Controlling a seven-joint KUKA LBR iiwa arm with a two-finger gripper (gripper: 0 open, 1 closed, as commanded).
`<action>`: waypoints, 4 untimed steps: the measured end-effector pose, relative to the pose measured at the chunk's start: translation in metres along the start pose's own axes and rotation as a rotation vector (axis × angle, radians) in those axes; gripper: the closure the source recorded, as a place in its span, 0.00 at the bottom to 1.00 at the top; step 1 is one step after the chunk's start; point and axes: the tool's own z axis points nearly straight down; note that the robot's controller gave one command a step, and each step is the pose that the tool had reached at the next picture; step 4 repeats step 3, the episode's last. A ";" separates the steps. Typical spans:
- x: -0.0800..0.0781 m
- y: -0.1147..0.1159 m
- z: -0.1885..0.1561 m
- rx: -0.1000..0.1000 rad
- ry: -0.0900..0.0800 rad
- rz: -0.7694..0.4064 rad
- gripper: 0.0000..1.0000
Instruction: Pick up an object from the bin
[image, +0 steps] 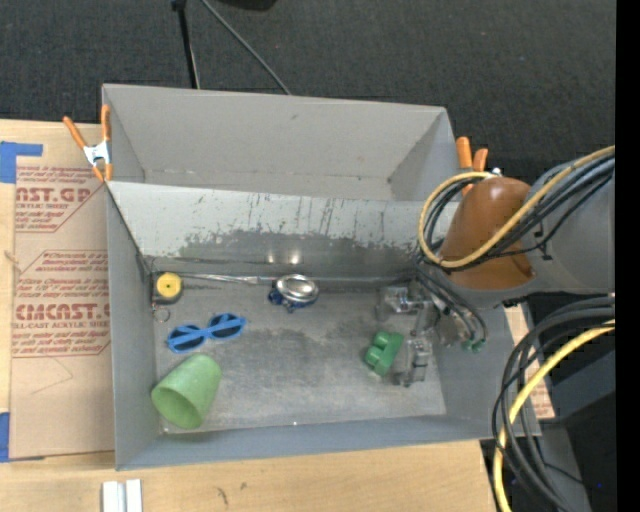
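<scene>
While beside orange-capped arm (487, 235) — green block (382, 352)

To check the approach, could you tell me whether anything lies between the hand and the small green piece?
Nothing visible does: the hand is right beside the small green piece at the right of the bin; the blue glasses lie farther left.

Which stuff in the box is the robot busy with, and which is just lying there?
Part of the job:
- gripper, low at the bin's right side
- green block, right beside the gripper, so probably its pick

Just lying about:
- green cup, on its side, front left
- blue glasses
- yellow disc
- silver round thing
</scene>
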 end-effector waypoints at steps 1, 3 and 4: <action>0.033 0.015 -0.004 0.003 -0.005 -0.278 0.00; 0.040 0.006 -0.172 0.008 -0.016 -0.241 1.00; 0.040 0.006 -0.172 0.008 -0.016 -0.241 1.00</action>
